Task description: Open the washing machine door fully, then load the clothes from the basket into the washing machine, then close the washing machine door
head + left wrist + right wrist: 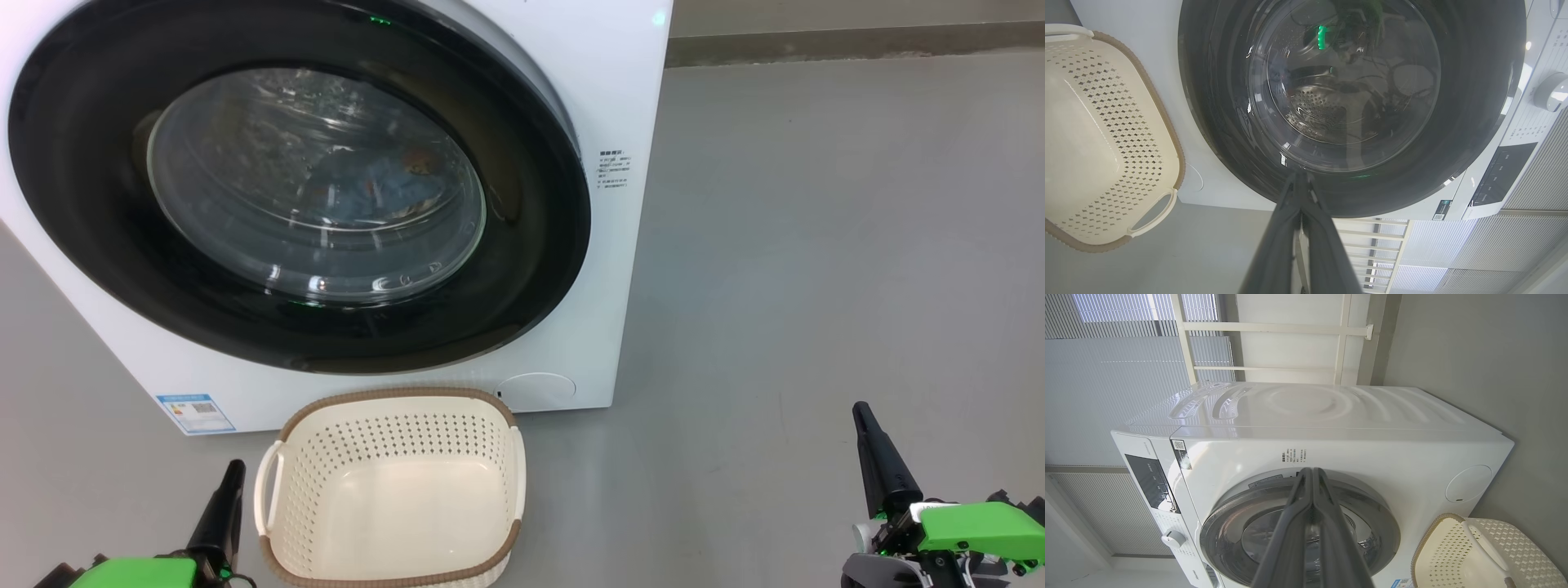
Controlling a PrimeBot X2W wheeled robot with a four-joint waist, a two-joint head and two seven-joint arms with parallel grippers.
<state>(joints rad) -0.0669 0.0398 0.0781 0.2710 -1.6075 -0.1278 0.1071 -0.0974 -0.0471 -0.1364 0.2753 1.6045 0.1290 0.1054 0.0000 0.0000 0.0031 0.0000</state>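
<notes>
The washing machine door (302,188) and the basket (392,441) below it are being looked down on at close range by the head camera, facing forward. The same door is being framed nearer still by the left wrist camera, rolled sideways. The washing machine (1355,453) is being taken in from further back, off to one side, by the right wrist camera, likewise rolled. Door and basket are being shared by all three views.

clothes (371,189) dim behind door glass (245,147)
</notes>
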